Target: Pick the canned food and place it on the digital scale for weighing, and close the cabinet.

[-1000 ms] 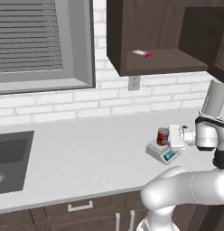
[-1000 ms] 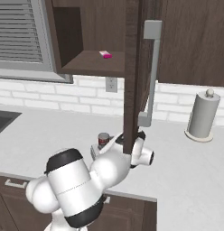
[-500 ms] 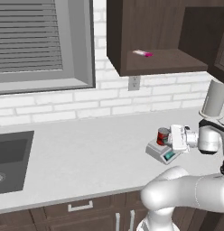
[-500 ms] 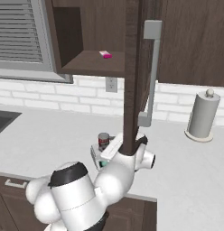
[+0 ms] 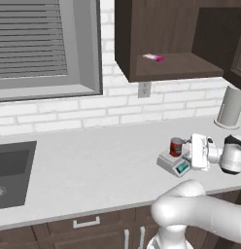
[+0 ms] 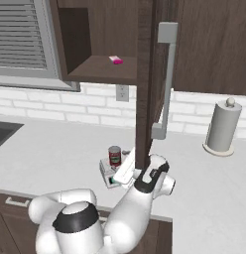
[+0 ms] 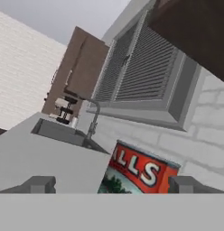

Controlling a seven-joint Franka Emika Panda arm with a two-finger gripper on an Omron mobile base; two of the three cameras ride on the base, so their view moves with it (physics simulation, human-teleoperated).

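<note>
The red canned food [image 5: 176, 146] [image 6: 114, 155] stands upright on the light-grey digital scale [image 5: 167, 159] [image 6: 106, 169] on the counter. My gripper [image 5: 188, 149] [image 6: 123, 164] lies level just right of the can, open, its fingers pointing at it. In the hand view the can's red label [image 7: 137, 173] sits low between the wide-apart fingertips of the gripper [image 7: 111, 185]. The dark brown cabinet [image 5: 166, 39] above is open, its door [image 6: 145, 84] swung out over my arm, silver bar handle [image 6: 167, 84] facing right.
A flat pink-and-white item [image 5: 154, 57] [image 6: 115, 60] lies on the cabinet shelf. A tall grey paper-towel roll [image 5: 230, 106] [image 6: 223, 126] stands at the back right. The sink [image 5: 10, 170] is at the far left, a wall outlet [image 5: 144, 89] behind the scale.
The upper part of my arm has swung down and to the right. The hand has drawn back to the right, away from the can, which has not moved on the scale.
</note>
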